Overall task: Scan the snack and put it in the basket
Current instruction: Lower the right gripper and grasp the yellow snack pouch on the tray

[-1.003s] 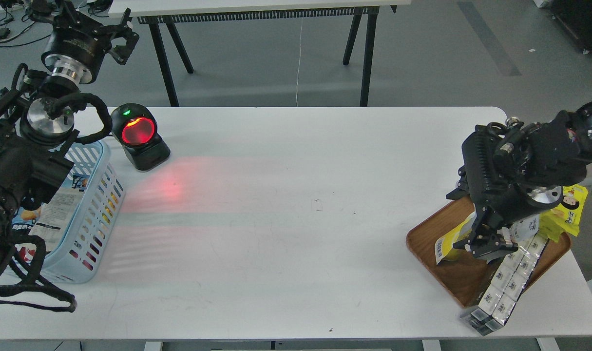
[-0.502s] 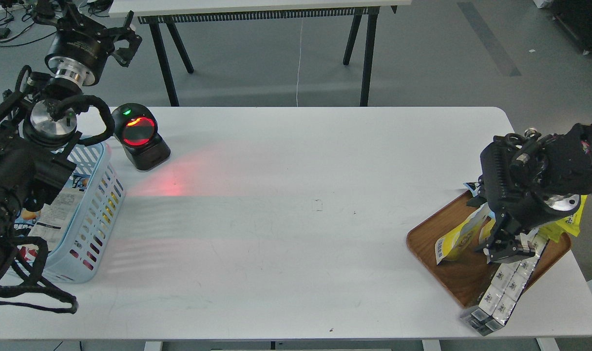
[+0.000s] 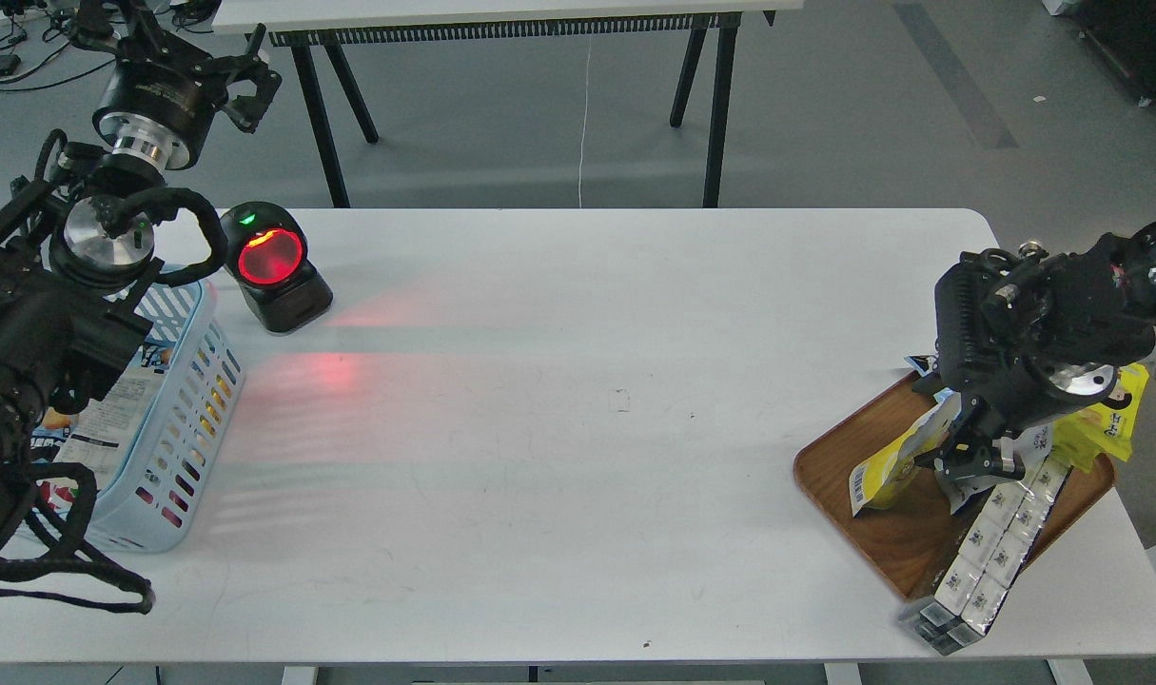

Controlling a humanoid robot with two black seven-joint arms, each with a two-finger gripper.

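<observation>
The snack [image 3: 890, 468], a pouch with a silvery-white top and yellow lower part, leans on the brown wooden tray [image 3: 872, 538] at the right. My right gripper [image 3: 975, 463] points down at the pouch's right edge and touches it; its dark fingers cannot be told apart. The light blue slotted basket [image 3: 202, 381] stands at the table's left edge, partly hidden by my left arm. My left gripper [image 3: 243, 88] is raised beyond the table's far left corner, empty, with its fingers apart.
A black scanner [image 3: 273, 268] with a red glowing window stands right of the basket and casts red light on the table. A printed bag [image 3: 111, 419] lies in the basket. The tray also holds a bright yellow cartoon-face pack [image 3: 1110, 419] and a row of white packets [image 3: 991, 552].
My right gripper has moved right along the tray, from over the pouch's middle to its right edge, and come down a little. More of the pouch shows. My left gripper has come down slightly.
</observation>
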